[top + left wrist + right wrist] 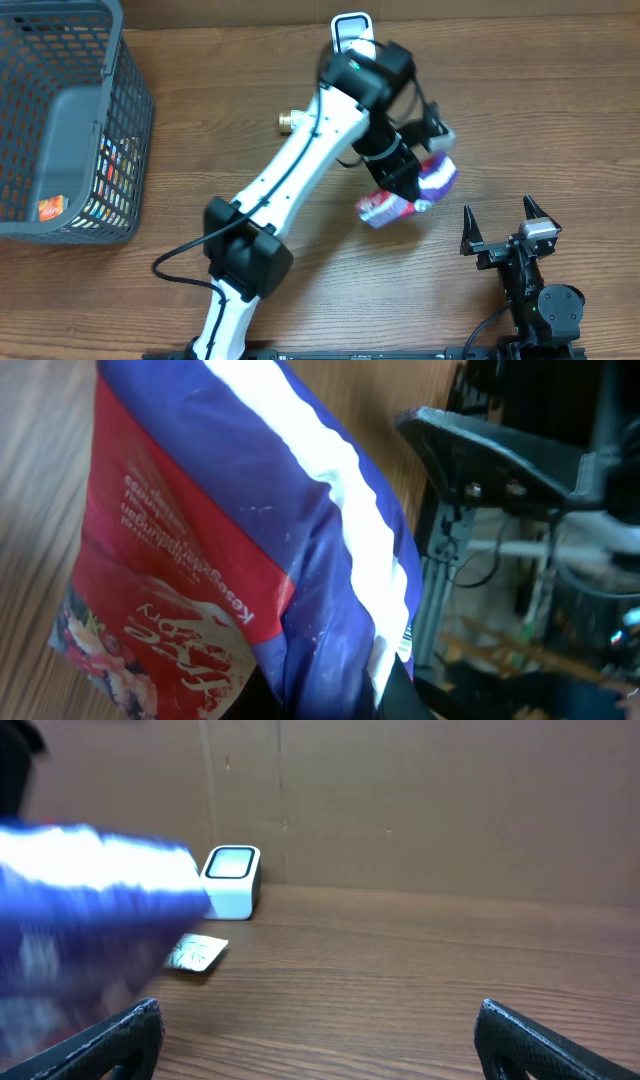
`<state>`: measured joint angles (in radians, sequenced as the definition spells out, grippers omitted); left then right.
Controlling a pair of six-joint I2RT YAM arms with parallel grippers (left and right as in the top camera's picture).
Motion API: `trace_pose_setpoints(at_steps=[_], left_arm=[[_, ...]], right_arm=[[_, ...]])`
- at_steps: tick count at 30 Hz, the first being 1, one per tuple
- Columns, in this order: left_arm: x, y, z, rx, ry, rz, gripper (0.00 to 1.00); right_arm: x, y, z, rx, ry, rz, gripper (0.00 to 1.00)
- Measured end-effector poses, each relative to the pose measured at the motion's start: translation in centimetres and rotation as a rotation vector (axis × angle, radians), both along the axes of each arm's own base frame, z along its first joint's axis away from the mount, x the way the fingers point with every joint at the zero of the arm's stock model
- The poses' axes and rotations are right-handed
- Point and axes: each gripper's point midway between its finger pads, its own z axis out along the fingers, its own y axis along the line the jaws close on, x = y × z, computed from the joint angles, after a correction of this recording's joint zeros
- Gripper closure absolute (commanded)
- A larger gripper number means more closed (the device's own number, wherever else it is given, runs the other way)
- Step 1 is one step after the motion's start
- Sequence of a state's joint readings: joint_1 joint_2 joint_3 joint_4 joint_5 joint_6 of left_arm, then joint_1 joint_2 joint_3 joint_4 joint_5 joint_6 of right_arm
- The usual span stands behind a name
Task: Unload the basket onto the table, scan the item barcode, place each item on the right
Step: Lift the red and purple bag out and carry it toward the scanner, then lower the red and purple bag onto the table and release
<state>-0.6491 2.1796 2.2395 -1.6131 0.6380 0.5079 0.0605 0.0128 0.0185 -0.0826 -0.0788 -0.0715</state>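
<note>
The item is a crinkly packet (392, 206) in purple, red and white, held above the wooden table right of centre. My left gripper (415, 190) is shut on it from above. In the left wrist view the packet (250, 540) fills the frame, pinched between the dark fingers (275, 700) at the bottom edge; I make out no barcode on the side that shows. The white scanner box (350, 30) stands at the far edge, also seen as the scanner (232, 880) from the right wrist. My right gripper (498, 215) rests open near the front right, nothing between its fingers (120, 1035).
A grey mesh basket (130, 130) stands at the left with some goods inside. A foil packet (197, 953) lies in front of the scanner. A brown wall backs the table.
</note>
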Motion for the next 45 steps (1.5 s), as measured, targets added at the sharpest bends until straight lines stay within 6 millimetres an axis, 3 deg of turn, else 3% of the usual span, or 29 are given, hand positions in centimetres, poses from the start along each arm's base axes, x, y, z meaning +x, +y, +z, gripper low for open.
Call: trace_pose_setpoints(at_steps=[2, 6, 12, 17, 23, 28, 38, 39, 41, 45], left_arm=[[-1.1, -0.9, -2.0, -0.029, 0.019, -0.067, 0.96], [-1.3, -1.4, -4.1, -0.124, 0.069, -0.095, 0.96], [-0.2, 0.8, -6.2, -0.177, 0.164, -0.018, 0.96], [2.4, 1.7, -5.3, -0.296, 0.174, 0.059, 0.96], [4.9, 0.6, -3.4, -0.515, 0.117, 0.066, 0.96], [3.8, 0.2, -4.0, -0.602, 0.197, 0.076, 0.96], [0.4, 1.1, -8.1, -0.736, 0.387, 0.128, 0.96], [0.2, 1.1, -8.2, -0.739, 0.401, 0.134, 0.71], [0.1, 1.2, -8.2, -0.750, 0.413, 0.137, 0.04], [0.1, 1.1, -7.9, -0.765, 0.423, 0.140, 0.00]], right_arm=[[0.0, 0.0, 0.0, 0.000, 0.000, 0.000, 0.00], [0.0, 0.0, 0.0, 0.000, 0.000, 0.000, 0.00], [0.0, 0.0, 0.0, 0.000, 0.000, 0.000, 0.00], [0.0, 0.0, 0.0, 0.000, 0.000, 0.000, 0.00], [0.0, 0.0, 0.0, -0.001, -0.001, 0.000, 0.00], [0.0, 0.0, 0.0, -0.001, 0.000, 0.000, 0.00], [0.0, 0.0, 0.0, 0.000, 0.000, 0.000, 0.00], [0.0, 0.0, 0.0, 0.000, 0.000, 0.000, 0.00], [0.0, 0.0, 0.0, 0.000, 0.000, 0.000, 0.00], [0.0, 0.0, 0.0, -0.001, 0.000, 0.000, 0.00]])
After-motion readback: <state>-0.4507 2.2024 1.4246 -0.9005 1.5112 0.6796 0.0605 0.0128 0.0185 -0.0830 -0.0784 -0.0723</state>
